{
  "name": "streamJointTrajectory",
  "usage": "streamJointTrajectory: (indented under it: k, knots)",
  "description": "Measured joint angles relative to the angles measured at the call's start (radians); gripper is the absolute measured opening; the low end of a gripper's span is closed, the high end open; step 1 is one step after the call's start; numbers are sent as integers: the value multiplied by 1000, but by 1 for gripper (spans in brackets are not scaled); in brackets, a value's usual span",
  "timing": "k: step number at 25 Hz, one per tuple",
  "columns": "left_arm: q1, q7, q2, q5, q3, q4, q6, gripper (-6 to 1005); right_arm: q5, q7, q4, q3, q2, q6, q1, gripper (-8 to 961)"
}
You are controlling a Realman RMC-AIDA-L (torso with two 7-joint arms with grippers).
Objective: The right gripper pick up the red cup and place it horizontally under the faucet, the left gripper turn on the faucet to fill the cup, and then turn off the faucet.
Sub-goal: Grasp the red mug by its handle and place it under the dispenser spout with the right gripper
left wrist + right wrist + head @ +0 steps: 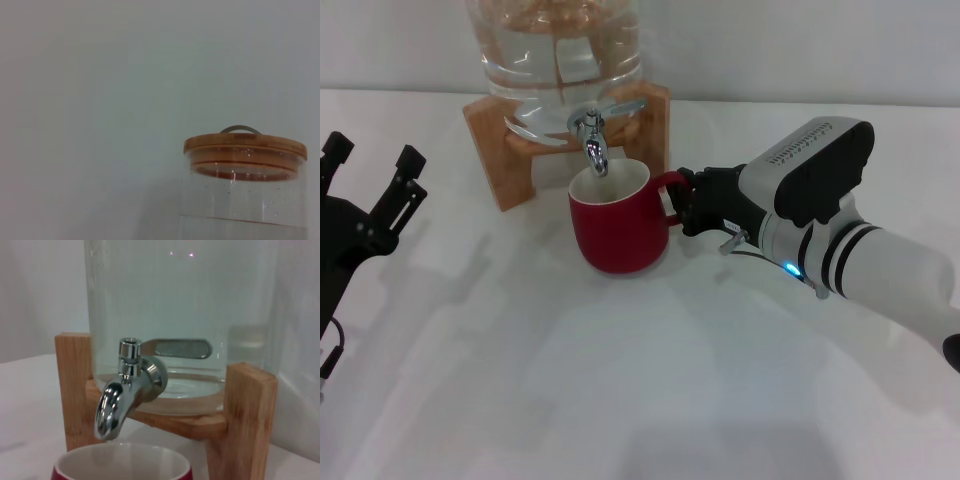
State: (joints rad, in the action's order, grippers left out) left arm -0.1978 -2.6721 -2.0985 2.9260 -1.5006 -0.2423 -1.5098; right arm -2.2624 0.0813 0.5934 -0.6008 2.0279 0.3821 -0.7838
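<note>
The red cup (615,225) stands upright on the white table, its cream inside open to the top, directly below the spout of the chrome faucet (592,135). In the right wrist view the faucet (127,390) hangs just above the cup's rim (120,462), with its lever (177,347) pointing sideways. No water runs from the spout. My right gripper (686,205) is at the cup's right side, its black fingers closed around the red handle. My left gripper (372,158) is far to the left of the cup, open and holding nothing.
The faucet belongs to a glass water dispenser (555,50) on a wooden stand (495,140) at the back of the table. The left wrist view shows the dispenser's wooden lid (245,147) and the top of its glass body against a plain wall.
</note>
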Motion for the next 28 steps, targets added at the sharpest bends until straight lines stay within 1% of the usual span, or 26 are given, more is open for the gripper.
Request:
streamJointTrajectory:
  k: [15,20,28]
  knots:
    - [0,0,0,-2,0,0,0,875,-3,-2,3,7,0,-1,-26,133]
    - [-2,0,0,-2,0,0,0,875,18,-1,-4,-10,0,0,-28,134]
    - [-4,0,0,-2,0,0,3,875,28,-1,-13,-5,0,0,-31,134]
